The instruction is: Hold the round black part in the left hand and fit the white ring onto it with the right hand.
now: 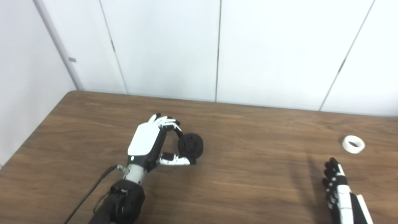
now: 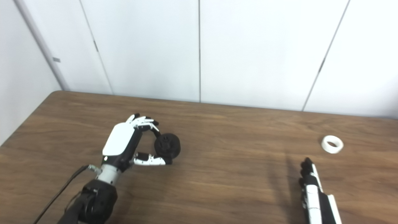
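The round black part (image 1: pixel 190 146) is held just above the wooden table (image 1: pixel 248 130), left of centre. My left hand (image 1: pixel 152 143) is shut on it, fingers curled over its top and thumb under its lower edge. It also shows in the right eye view (image 2: pixel 168 145). The white ring (image 1: pixel 353 144) lies flat on the table at the far right. My right hand (image 1: pixel 337 189) is open and empty, fingers straight, near the front right edge, a short way in front of the ring and apart from it.
White wall panels (image 1: pixel 217 49) stand right behind the table's back edge. A black cable (image 1: pixel 90 193) runs along my left forearm.
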You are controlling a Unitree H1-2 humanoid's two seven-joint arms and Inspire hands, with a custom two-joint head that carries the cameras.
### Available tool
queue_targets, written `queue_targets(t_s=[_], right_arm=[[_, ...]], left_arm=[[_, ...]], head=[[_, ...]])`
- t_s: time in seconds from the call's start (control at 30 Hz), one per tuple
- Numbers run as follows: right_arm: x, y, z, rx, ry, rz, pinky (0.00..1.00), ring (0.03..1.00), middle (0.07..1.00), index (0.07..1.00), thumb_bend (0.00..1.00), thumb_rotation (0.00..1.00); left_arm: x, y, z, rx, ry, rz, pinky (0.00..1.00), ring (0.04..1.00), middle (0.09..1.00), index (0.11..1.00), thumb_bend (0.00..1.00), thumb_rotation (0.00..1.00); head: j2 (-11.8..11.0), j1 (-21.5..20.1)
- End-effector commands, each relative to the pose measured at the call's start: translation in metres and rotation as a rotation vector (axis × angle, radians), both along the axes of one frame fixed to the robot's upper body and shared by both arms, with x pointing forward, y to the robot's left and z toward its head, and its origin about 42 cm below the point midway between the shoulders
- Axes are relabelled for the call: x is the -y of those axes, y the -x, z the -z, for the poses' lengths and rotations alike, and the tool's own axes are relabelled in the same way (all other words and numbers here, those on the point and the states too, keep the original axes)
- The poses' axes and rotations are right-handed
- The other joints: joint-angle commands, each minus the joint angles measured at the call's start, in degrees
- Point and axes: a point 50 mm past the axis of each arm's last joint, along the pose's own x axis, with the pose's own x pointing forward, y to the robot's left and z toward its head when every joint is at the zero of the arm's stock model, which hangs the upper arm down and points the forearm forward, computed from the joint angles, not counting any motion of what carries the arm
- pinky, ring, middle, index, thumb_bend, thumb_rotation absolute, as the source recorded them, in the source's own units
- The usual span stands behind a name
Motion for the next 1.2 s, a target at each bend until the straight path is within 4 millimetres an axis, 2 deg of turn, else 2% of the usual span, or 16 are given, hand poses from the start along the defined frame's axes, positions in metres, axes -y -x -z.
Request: queue_targets(t_s=[0.0, 0.23, 0.57, 0.83, 1.17], right_arm=[[-0.001, 0.015, 0.009, -0.024, 0.014, -0.001, 1.00, 0.996, 0.981, 0.976, 0.45, 1.00], [-0.006, 0.014, 0.011, -0.031, 0.031, 0.009, 1.00, 0.987, 0.963, 0.958, 0.49, 0.99], [-0.011, 0.013, 0.011, -0.029, 0.028, 0.012, 1.00, 0.980, 0.956, 0.947, 0.51, 0.99], [-0.015, 0.013, 0.008, -0.025, 0.033, 0.007, 1.00, 0.980, 0.952, 0.942, 0.53, 1.00], [-0.019, 0.012, -0.001, -0.013, 0.036, 0.024, 1.00, 0.982, 0.955, 0.934, 0.53, 1.00]], left_arm=[[0.009, 0.005, -0.014, 0.068, -0.002, 0.033, 0.94, 0.846, 0.754, 0.484, 0.52, 0.05], [0.035, 0.029, 0.002, 0.040, 0.017, 0.079, 0.94, 0.845, 0.752, 0.485, 0.52, 0.05], [0.059, 0.047, 0.028, -0.029, 0.024, 0.118, 0.93, 0.837, 0.749, 0.485, 0.52, 0.05], [0.068, 0.059, 0.047, -0.077, 0.001, 0.128, 0.92, 0.836, 0.754, 0.485, 0.52, 0.05], [0.065, 0.065, 0.061, -0.107, -0.031, 0.144, 0.90, 0.830, 0.750, 0.485, 0.52, 0.05]], head=[[0.24, -0.50], [0.98, -2.34], [2.11, -4.70], [3.00, -6.35], [4.14, -8.42]])
